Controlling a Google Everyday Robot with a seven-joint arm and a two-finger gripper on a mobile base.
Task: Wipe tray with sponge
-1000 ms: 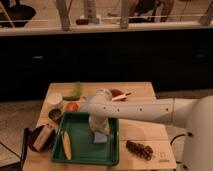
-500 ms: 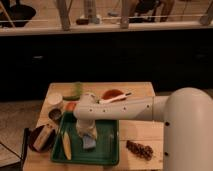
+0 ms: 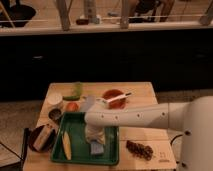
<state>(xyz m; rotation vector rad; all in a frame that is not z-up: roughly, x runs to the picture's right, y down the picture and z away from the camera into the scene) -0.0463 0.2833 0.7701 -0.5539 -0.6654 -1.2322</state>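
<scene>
The dark-green tray point(image 3: 76, 134) lies on the wooden table at the front left. The light-blue sponge point(image 3: 96, 148) lies flat on the tray floor, right of the middle and near its front rim. My gripper point(image 3: 95, 136) points down over the tray, directly on top of the sponge and seemingly touching it. The white arm reaches in from the right across the tray's right rim. A long yellow corn-like piece point(image 3: 66, 146) lies along the tray's left side.
A dark round bowl point(image 3: 41, 138) sits left of the tray. Behind the tray are a red bowl with a utensil point(image 3: 114, 97), a green item point(image 3: 76, 90), a white cup point(image 3: 55, 99), an orange piece point(image 3: 72, 106) and a small dark bowl point(image 3: 55, 115). A brown clump point(image 3: 140, 149) lies to the right.
The gripper and the sponge under it slid left across the tray, then back to the right and slightly toward the front rim. The corn has not moved.
</scene>
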